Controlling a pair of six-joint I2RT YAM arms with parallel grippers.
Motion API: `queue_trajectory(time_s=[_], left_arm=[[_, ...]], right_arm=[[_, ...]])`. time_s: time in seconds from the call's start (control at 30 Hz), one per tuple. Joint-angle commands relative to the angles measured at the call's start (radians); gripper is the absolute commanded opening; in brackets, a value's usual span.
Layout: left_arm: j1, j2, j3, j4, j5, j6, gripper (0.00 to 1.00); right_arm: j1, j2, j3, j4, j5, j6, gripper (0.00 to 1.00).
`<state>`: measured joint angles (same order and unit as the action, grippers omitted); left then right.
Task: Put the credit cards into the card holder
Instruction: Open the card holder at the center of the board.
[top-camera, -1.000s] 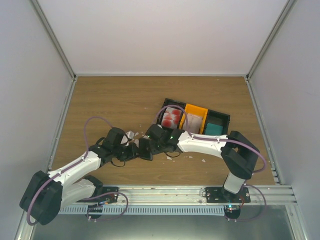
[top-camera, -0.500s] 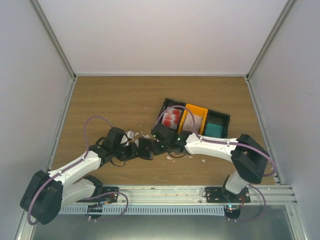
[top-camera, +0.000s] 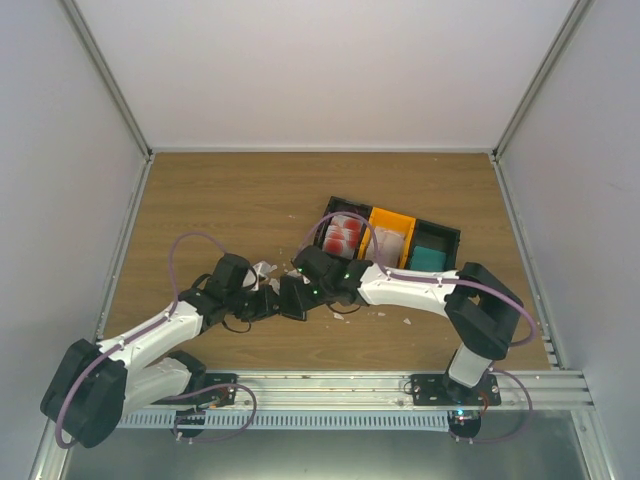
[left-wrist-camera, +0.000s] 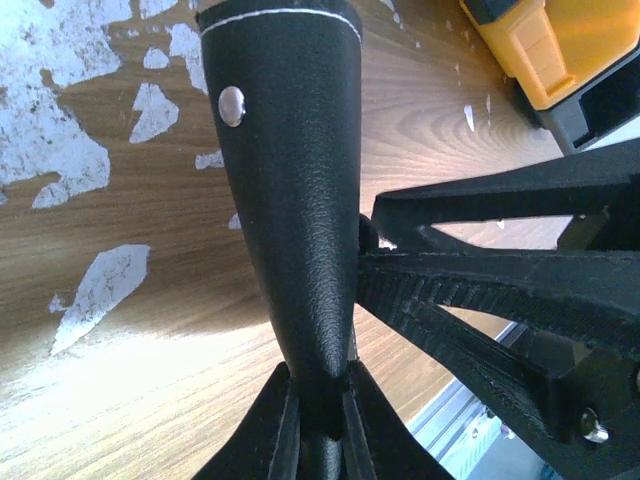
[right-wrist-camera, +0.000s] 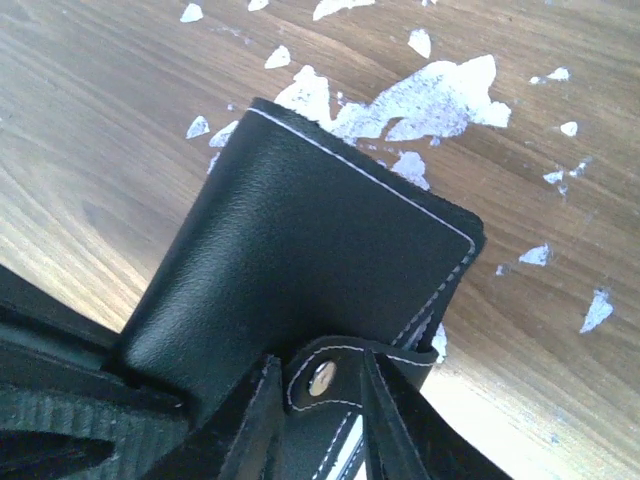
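The black card holder (top-camera: 291, 299) is held up off the table between both grippers. My left gripper (top-camera: 268, 304) is shut on its folded edge (left-wrist-camera: 322, 385), and the leather body (left-wrist-camera: 290, 180) rises away from the fingers. My right gripper (top-camera: 303, 290) is open, and its jaws straddle the clasp tab (right-wrist-camera: 335, 378) with the snap between them. The holder's cover (right-wrist-camera: 300, 240) fills the lower middle of that view. The credit cards lie in the bins: red-and-white (top-camera: 343, 236), pale (top-camera: 388, 240), teal (top-camera: 430, 259).
Torn white paper scraps (top-camera: 262, 268) litter the wood around the holder (right-wrist-camera: 420, 90). The row of black and orange bins (top-camera: 393, 214) stands just beyond the right wrist. The right gripper's frame (left-wrist-camera: 480, 290) crowds the left wrist view.
The right gripper drew back to the right, off the holder, then came back left onto its clasp tab. The left gripper kept its hold and barely moved.
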<state>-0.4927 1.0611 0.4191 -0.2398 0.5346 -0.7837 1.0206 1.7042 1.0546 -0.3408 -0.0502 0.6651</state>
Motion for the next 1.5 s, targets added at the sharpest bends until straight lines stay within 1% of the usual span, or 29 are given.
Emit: queue_trajectory(time_s=[0.0,0.1,0.13,0.23,0.43,0.8,0.87,1.0,1.03,1.1,1.2,1.33,1.47], left_arm=[[0.007,-0.007,0.011,0.072,0.025,0.015,0.0],[0.008,-0.011,0.009,0.075,0.027,0.011,0.0],[0.008,-0.012,0.008,0.074,0.028,0.01,0.0],[0.008,-0.014,0.007,0.068,0.023,0.011,0.0],[0.009,-0.017,0.002,0.043,-0.009,0.014,0.0],[0.018,-0.004,-0.008,0.04,-0.011,-0.001,0.0],[0.02,-0.005,-0.01,0.047,-0.004,-0.002,0.0],[0.021,0.004,-0.01,0.06,0.014,0.005,0.0],[0.021,0.006,-0.009,0.061,0.016,0.008,0.0],[0.021,0.011,-0.01,0.065,0.02,0.011,0.0],[0.021,0.022,-0.012,0.071,0.032,0.015,0.0],[0.022,0.034,-0.013,0.078,0.037,0.017,0.0],[0.022,0.042,-0.013,0.079,0.037,0.021,0.0]], right_arm=[[-0.004,0.019,0.025,-0.062,0.078,0.021,0.17],[-0.004,0.017,0.02,-0.075,0.088,0.029,0.02],[-0.005,0.015,0.016,-0.075,0.087,0.035,0.01],[-0.009,0.009,0.006,-0.082,0.098,0.056,0.0],[-0.021,-0.005,-0.017,-0.155,0.2,0.106,0.01],[-0.029,-0.008,-0.031,-0.203,0.268,0.134,0.0],[-0.028,-0.012,-0.036,-0.189,0.261,0.127,0.01],[-0.032,-0.04,-0.057,-0.113,0.18,0.097,0.01],[-0.036,-0.045,-0.065,-0.092,0.156,0.091,0.03],[-0.047,-0.046,-0.077,-0.057,0.093,0.086,0.11],[-0.058,-0.04,-0.084,-0.027,0.055,0.082,0.22],[-0.065,-0.024,-0.082,-0.014,0.042,0.078,0.28],[-0.066,0.006,-0.077,0.0,-0.004,0.068,0.31]])
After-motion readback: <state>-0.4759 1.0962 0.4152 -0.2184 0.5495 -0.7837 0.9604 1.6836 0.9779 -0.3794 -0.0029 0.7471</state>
